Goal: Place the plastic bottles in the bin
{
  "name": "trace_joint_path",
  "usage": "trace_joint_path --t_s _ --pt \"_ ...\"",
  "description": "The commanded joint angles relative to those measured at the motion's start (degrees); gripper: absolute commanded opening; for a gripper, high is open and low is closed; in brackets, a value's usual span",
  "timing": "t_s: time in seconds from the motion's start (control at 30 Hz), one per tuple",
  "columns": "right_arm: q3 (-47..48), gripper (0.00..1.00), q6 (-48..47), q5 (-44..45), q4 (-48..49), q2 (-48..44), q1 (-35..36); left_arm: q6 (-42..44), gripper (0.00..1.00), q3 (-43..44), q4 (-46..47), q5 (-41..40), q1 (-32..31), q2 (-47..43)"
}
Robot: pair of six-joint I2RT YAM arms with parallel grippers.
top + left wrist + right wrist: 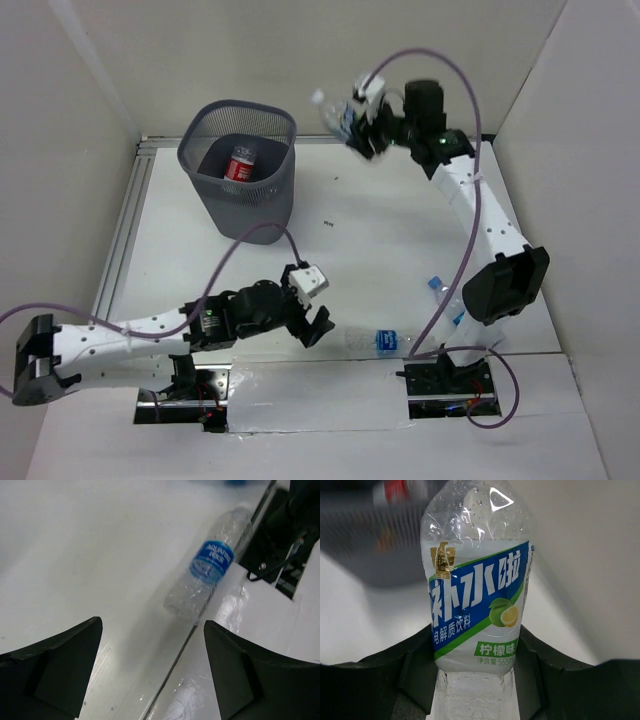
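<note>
My right gripper [352, 128] is shut on a clear bottle with a white, blue and green label [477, 597] and holds it in the air just right of the bin [238, 165]; it also shows in the top view [333, 115]. The dark wire-mesh bin holds a red-labelled bottle [241, 163]. My left gripper [318, 322] is open and empty, low over the table. A clear bottle with a blue label [211, 565] lies on its side just ahead of it, near the front seam [380, 340]. Another bottle with a blue cap [446, 298] lies partly hidden behind the right arm.
White walls enclose the table on three sides. A metal rail [125, 225] runs along the left edge. The right arm's base and cables [450, 380] stand close to the blue-label bottle.
</note>
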Motion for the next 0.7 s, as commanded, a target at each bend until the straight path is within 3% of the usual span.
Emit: trace_joint_path --t_s 0.0,0.07,0.1,0.17,0.2,0.33,0.47,0.57,0.6,0.67 --pt "15.1 0.18 8.0 -4.8 5.5 2.9 4.0 2.5 0.95 1.1 6.4 -0.4 -2.8 5.1" --pt "23.9 0.19 9.1 -5.6 10.6 6.1 6.2 2.5 0.95 0.6 8.9 -0.4 -3.3 6.5" --pt "29.8 0.19 11.6 -5.6 13.6 12.6 9.3 1.8 0.95 -0.7 10.7 0.5 -3.8 7.3" --pt "37.4 0.21 13.9 -7.2 14.4 15.5 10.3 1.8 0.95 -0.7 11.3 0.5 -3.8 8.0" --pt "45.6 0.21 15.3 -8.1 14.4 21.7 12.1 1.8 0.95 -0.7 12.0 0.5 -4.5 8.8" --pt "50.1 0.32 23.5 -10.1 21.9 30.4 16.1 4.5 0.95 1.1 12.0 0.0 -5.7 10.7" --pt "47.5 0.49 24.6 -8.9 26.4 32.5 20.1 6.0 0.95 1.1 12.5 -0.7 -5.7 11.9" --pt "49.2 0.75 24.6 -9.4 25.1 34.0 20.7 6.7 0.96 1.1 13.0 -1.2 -5.7 12.4" --pt "49.2 0.94 24.6 -8.9 24.4 34.0 20.7 6.7 0.96 1.8 13.6 -0.6 -5.7 13.2" --pt "48.6 1.0 24.6 -8.4 22.5 31.7 20.0 8.0 0.98 2.4 15.4 0.2 -5.7 15.3"
